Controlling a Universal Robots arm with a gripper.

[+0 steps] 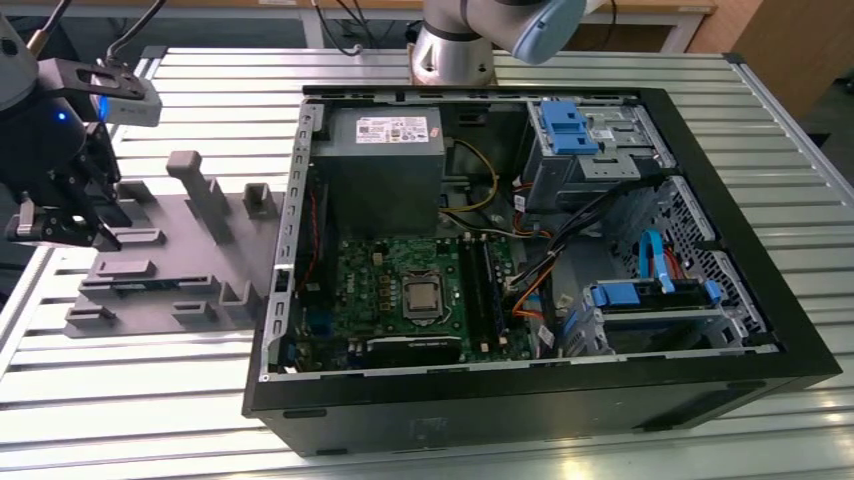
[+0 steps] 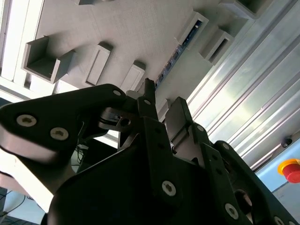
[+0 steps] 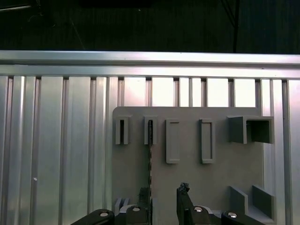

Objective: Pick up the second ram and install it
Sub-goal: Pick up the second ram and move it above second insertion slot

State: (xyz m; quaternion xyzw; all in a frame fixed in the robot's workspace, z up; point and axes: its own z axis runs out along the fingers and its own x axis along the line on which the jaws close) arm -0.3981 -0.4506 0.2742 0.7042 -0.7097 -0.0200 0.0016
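Fingers of the black claw (image 3: 163,191) hang apart, holding nothing, just over the grey tray (image 3: 211,183). The second ram (image 3: 150,154) stands on its thin edge in a slot by the tray's edge, I think so the claw can pinch its sides.

In the exterior view, the tray (image 1: 174,262) lies on the surface (image 1: 134,400) at 9 o'clock of the computer case (image 1: 534,400). Inside the case, the power supply (image 1: 380,150) sits at 12 o'clock of the motherboard (image 1: 360,270). The tool (image 1: 74,232) hangs over the tray's 9 o'clock end.

Black end effector (image 3: 163,191), grey tray (image 3: 211,180)
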